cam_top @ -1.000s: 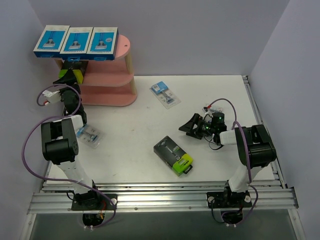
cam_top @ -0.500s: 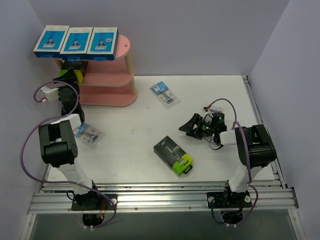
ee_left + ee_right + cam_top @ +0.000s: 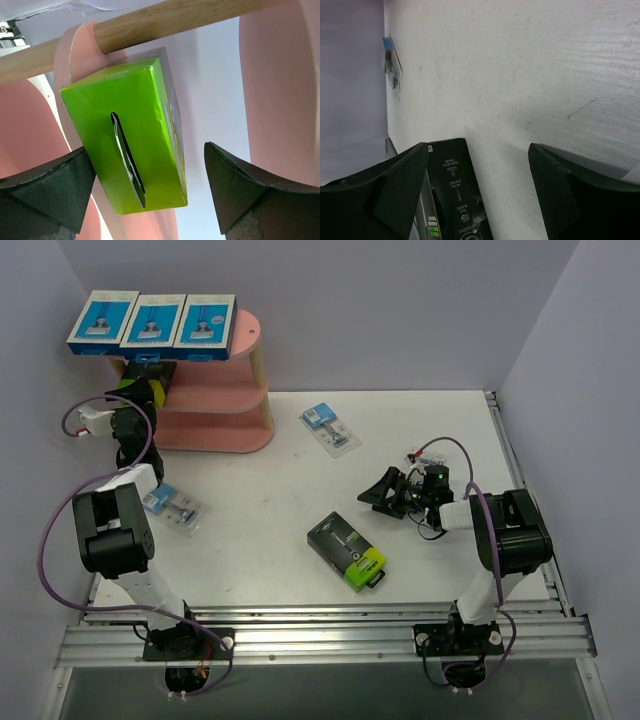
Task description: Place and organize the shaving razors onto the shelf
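On the top board of the pink shelf [image 3: 215,400] three blue-and-white razor boxes [image 3: 153,322] lie side by side. Under that board sits a black box whose lime-green end [image 3: 132,150] faces my left gripper [image 3: 146,150]. That gripper [image 3: 140,392] is open around the end, with a clear gap at the right finger [image 3: 240,185]. A second black box with a lime-green end [image 3: 346,550] lies on the table. My right gripper [image 3: 382,490] is open, low over the table just right of it, the box [image 3: 455,200] by its left finger. Three blister packs [image 3: 330,428] [image 3: 175,507] lie flat.
A pale wooden post [image 3: 175,20] of the shelf crosses just above the green box. Pink boards [image 3: 280,90] stand on both sides of my left fingers. Grey walls close in the table on the left, back and right. A metal rail [image 3: 320,635] runs along the near edge.
My left arm's elbow and cable loop have shifted slightly left; its gripper stays open at the shelf. The right arm and the packs on the table have not moved.
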You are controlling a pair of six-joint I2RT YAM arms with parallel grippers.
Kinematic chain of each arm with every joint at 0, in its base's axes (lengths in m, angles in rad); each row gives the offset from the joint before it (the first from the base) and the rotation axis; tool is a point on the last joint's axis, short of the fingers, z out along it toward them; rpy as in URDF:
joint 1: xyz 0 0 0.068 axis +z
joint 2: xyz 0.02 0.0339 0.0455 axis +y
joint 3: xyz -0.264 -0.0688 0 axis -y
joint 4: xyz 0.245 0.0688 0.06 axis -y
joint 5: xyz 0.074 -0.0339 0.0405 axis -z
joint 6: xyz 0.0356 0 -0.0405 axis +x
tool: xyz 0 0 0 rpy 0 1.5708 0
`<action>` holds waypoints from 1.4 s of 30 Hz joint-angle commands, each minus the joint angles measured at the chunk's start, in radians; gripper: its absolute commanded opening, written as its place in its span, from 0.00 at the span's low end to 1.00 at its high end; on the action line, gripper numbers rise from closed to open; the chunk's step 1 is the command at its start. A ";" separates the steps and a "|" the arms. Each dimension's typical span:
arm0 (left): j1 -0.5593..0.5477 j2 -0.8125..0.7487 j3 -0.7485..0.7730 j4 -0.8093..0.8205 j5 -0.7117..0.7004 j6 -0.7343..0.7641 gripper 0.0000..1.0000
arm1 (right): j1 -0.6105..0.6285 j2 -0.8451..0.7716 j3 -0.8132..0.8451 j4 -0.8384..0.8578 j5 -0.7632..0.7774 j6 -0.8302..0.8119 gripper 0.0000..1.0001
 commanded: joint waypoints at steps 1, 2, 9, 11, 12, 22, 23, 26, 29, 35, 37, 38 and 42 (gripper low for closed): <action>0.014 -0.022 0.043 -0.124 0.042 0.047 0.94 | -0.005 0.037 -0.039 -0.125 0.079 -0.038 0.78; 0.015 -0.022 0.050 -0.135 0.045 0.054 0.94 | -0.005 0.036 -0.039 -0.126 0.079 -0.038 0.78; 0.021 -0.054 0.043 -0.204 0.048 0.093 0.94 | -0.005 0.036 -0.039 -0.126 0.082 -0.038 0.78; 0.026 -0.052 0.050 -0.217 0.074 0.097 0.94 | -0.005 0.036 -0.039 -0.128 0.080 -0.038 0.78; 0.027 -0.048 0.064 -0.243 0.082 0.100 0.94 | -0.005 0.036 -0.040 -0.128 0.080 -0.040 0.78; 0.043 -0.042 0.086 -0.288 0.117 0.128 0.94 | -0.004 0.036 -0.040 -0.129 0.085 -0.041 0.78; 0.044 -0.043 0.081 -0.282 0.117 0.128 0.94 | -0.005 0.036 -0.039 -0.129 0.085 -0.041 0.78; 0.046 -0.058 0.052 -0.210 0.094 0.128 0.94 | -0.004 0.037 -0.039 -0.131 0.085 -0.043 0.78; 0.049 -0.065 0.038 -0.178 0.093 0.129 0.94 | -0.005 0.036 -0.037 -0.131 0.083 -0.043 0.78; 0.060 -0.065 0.015 -0.067 0.117 0.100 0.94 | -0.004 0.026 -0.039 -0.143 0.088 -0.050 0.78; 0.066 -0.068 0.008 -0.049 0.129 0.090 0.94 | -0.005 0.026 -0.039 -0.145 0.094 -0.053 0.78; 0.067 -0.072 0.008 -0.056 0.132 0.088 0.94 | -0.005 0.023 -0.039 -0.151 0.095 -0.055 0.78; 0.072 -0.097 0.000 -0.059 0.140 0.094 0.94 | -0.005 0.020 -0.039 -0.156 0.099 -0.059 0.78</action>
